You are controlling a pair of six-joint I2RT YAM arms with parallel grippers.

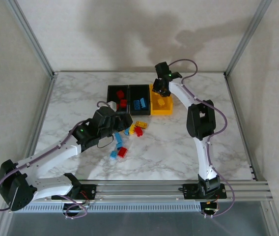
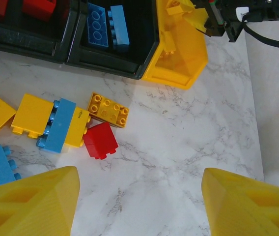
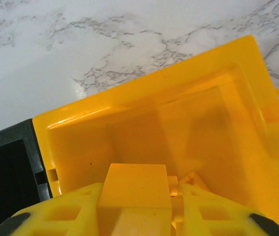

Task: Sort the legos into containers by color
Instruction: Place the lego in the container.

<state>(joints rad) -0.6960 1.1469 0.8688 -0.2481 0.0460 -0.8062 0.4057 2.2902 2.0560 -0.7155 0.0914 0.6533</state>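
Loose legos lie mid-table: a red brick point(image 2: 100, 140), a flat yellow one point(image 2: 108, 109), and a blue brick point(image 2: 58, 125) lying across a yellow one point(image 2: 31, 113). My left gripper point(image 2: 139, 201) hangs open over bare marble just left of them, nothing between its fingers point(image 2: 31, 201). The containers stand in a row behind: a black bin with red bricks point(image 1: 111, 91), a black bin with blue bricks point(image 2: 105, 27), and the yellow bin point(image 3: 179, 113). My right gripper point(image 3: 139, 211) reaches down into the yellow bin, opening around a yellow lego point(image 3: 134, 189).
More loose bricks lie toward the near side, a blue one point(image 1: 118, 139), a red one point(image 1: 123, 152) and a second blue one point(image 1: 113, 155). Metal frame posts stand at the table's corners. Bare marble lies right of the pile.
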